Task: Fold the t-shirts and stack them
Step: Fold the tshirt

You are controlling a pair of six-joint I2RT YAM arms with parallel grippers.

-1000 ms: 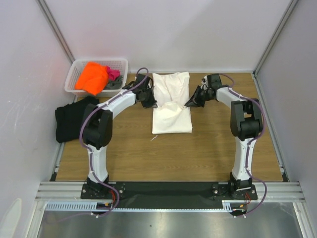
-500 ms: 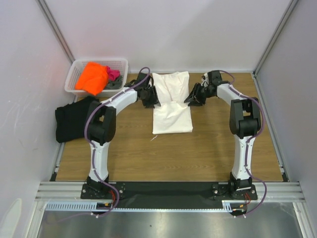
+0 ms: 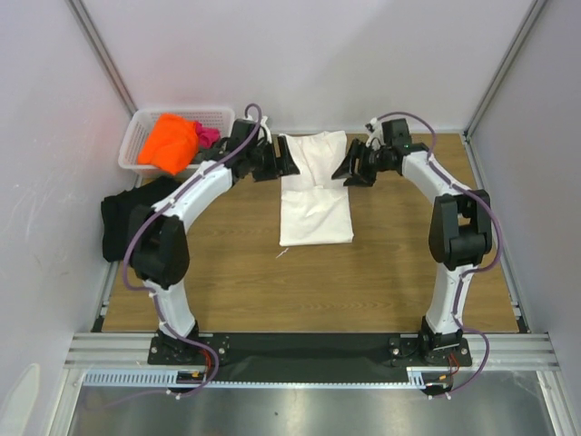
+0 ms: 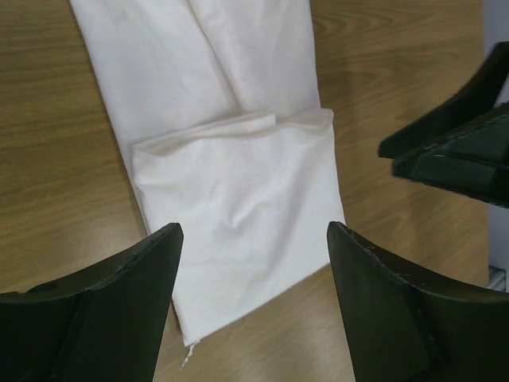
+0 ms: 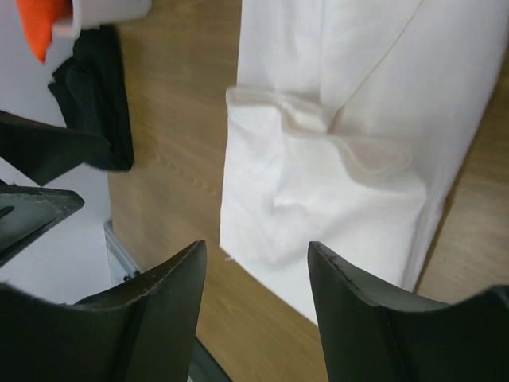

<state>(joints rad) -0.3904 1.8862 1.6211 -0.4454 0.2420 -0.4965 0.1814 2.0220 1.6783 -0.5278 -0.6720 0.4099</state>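
**White tee, mid-fold**

We log the large white cloth t-shirt (image 3: 315,186) lying as a narrow strip at the back-centre of the wooden counter (image 3: 390,263), its near end doubled over. The left fingers (image 3: 277,163) and right fingers (image 3: 349,170) hover either side of it, spread wide, grasping nothing. Next, we judge: pinch the far corners, fold again, then stack.
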